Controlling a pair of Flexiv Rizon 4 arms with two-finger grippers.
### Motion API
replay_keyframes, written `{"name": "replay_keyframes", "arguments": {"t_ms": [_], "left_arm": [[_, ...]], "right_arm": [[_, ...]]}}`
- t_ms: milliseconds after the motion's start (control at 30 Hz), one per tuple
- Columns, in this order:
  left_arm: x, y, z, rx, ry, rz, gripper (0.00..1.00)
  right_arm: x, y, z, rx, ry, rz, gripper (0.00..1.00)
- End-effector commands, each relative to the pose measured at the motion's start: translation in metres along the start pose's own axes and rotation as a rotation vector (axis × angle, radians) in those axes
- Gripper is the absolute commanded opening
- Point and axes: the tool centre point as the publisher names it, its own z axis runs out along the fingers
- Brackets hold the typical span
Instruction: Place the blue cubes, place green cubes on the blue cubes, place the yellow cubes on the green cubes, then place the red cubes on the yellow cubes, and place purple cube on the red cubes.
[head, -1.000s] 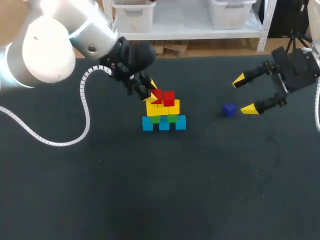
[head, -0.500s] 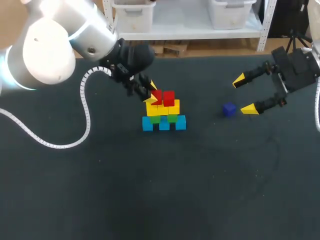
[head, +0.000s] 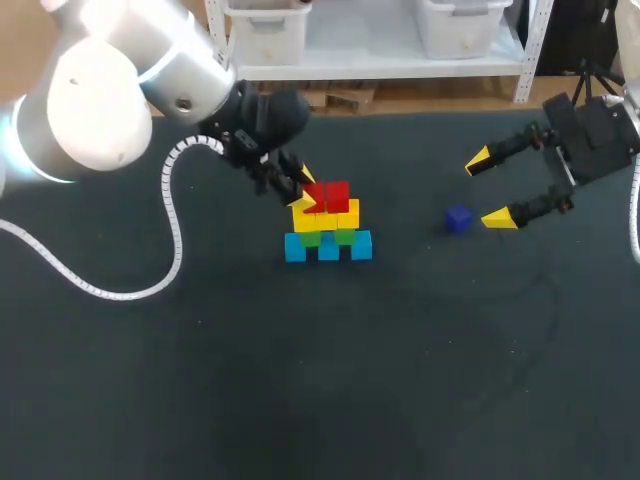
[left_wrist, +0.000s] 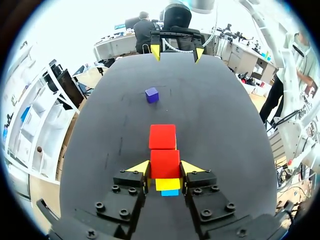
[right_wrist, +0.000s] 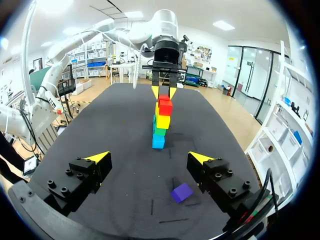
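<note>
The stack stands mid-table: blue cubes (head: 328, 248) at the bottom, green cubes (head: 311, 238) on them, then yellow cubes (head: 346, 213), with two red cubes side by side on top. My left gripper (head: 305, 190) is shut on the nearer red cube (left_wrist: 165, 163), its yellow tips pressing both sides. The other red cube (left_wrist: 162, 136) sits just ahead of it. The purple cube (head: 458, 219) lies alone on the mat to the right, also visible ahead of the stack (left_wrist: 152, 94). My right gripper (head: 488, 189) stands wide open just right of the purple cube (right_wrist: 182, 192), which lies ahead of its fingers.
The dark table (head: 400, 380) holds nothing else. The left arm's white cable (head: 170, 240) loops over the mat to the left of the stack.
</note>
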Motion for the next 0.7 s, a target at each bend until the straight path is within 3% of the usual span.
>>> {"name": "replay_keyframes", "arguments": {"t_ms": [33, 700], "left_arm": [[0.0002, 0.0009, 0.0011, 0.001, -0.003, 0.000, 0.00], [0.0021, -0.0001, 0.0032, 0.003, -0.001, -0.014, 0.00]], "right_arm": [[0.0002, -0.0004, 0.0004, 0.000, -0.001, -0.001, 1.00], [0.0002, -0.0004, 0.0004, 0.000, -0.001, -0.001, 1.00]]}}
